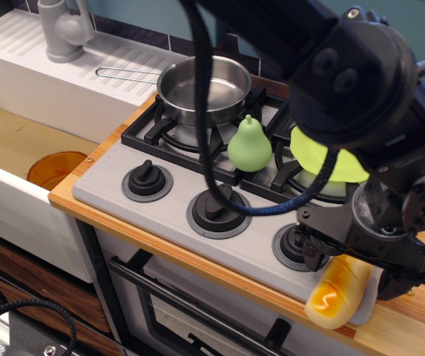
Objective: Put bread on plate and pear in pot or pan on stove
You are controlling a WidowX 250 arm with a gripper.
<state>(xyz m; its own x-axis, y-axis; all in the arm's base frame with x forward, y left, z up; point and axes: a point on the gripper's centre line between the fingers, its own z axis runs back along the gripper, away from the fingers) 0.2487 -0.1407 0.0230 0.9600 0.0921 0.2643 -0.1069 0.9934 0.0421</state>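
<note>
The golden bread (pixel 333 297) lies at the stove's front right corner, its far end hidden under my gripper (pixel 357 271). The gripper is down over the loaf and open, a dark finger on each side. The light-green pear (pixel 249 146) stands upright on the black grate in the middle of the grey stove (pixel 167 215). On the back left burner sits the steel pot (pixel 203 89), with nothing inside. The lime-green plate (pixel 312 156) rests on the right burner, mostly covered by my arm.
Three black knobs (pixel 219 205) line the stove front. A black cable (pixel 212 163) hangs from the arm across the hob. At the left are a sink (pixel 19 141) holding an orange disc (pixel 55 169) and a grey tap (pixel 62 30). Wooden counter (pixel 420 311) lies at the right.
</note>
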